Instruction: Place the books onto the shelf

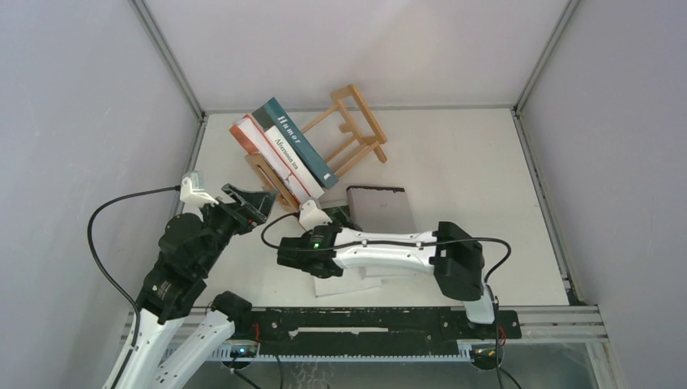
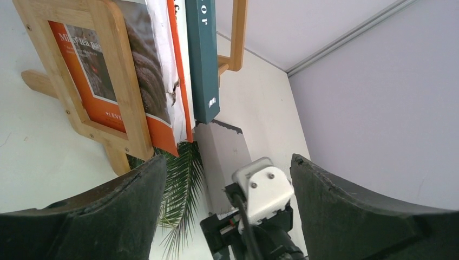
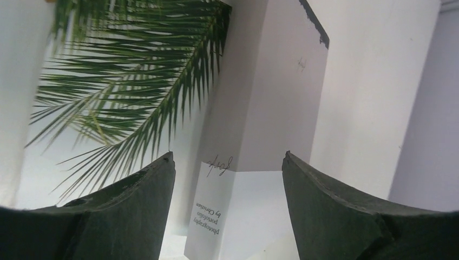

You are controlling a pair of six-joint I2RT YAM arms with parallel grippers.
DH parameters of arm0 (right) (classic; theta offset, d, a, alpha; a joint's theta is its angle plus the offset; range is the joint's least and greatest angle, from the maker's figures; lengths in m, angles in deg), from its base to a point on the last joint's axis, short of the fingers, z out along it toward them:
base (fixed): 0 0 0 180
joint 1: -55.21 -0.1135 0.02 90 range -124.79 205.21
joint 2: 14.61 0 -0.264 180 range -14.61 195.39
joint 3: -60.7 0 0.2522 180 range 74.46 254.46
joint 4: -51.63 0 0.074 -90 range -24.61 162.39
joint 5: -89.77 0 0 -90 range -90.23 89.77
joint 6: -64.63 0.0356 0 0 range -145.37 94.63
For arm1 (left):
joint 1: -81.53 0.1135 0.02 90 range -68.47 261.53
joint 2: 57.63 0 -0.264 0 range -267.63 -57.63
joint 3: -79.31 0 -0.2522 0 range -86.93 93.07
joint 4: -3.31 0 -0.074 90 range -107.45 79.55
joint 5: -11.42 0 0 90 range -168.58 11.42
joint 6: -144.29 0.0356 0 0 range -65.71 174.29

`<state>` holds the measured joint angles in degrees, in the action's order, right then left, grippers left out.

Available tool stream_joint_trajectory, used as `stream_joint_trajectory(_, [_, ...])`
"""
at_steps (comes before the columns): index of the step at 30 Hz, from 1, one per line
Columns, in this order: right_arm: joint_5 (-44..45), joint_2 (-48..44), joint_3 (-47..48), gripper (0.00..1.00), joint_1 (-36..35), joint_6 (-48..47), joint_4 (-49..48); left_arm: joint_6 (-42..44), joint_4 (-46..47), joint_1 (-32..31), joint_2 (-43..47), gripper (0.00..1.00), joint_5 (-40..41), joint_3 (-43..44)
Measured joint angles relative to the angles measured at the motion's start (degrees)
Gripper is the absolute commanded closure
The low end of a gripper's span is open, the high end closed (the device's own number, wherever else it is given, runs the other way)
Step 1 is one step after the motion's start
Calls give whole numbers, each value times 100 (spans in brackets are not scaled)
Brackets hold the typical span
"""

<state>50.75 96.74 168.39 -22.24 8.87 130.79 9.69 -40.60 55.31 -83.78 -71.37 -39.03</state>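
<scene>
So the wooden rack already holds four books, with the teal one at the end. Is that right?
Not quite. The top view shows three books in the wooden rack, not four: the orange-red book, the white book and the teal one at the end.

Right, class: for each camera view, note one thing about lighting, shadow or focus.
Top external: even, soft light, no hard shadows on the table. Left wrist: the left hand looms dark and slightly soft, while the orange-red book is sharp. Right wrist: the palm-leaf book is at the left of the frame, without glare.
</scene>
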Motion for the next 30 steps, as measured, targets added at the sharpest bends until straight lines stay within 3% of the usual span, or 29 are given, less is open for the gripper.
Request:
stream_joint_trajectory(9, [262, 852, 223, 18, -2, 879, 1082, 20, -9, 0, 87, 11, -37, 0])
stream_joint_trajectory(30, [855, 1349, -59, 21, 254, 1945, 1578, 114, -219, 0, 319, 10, -37, 0])
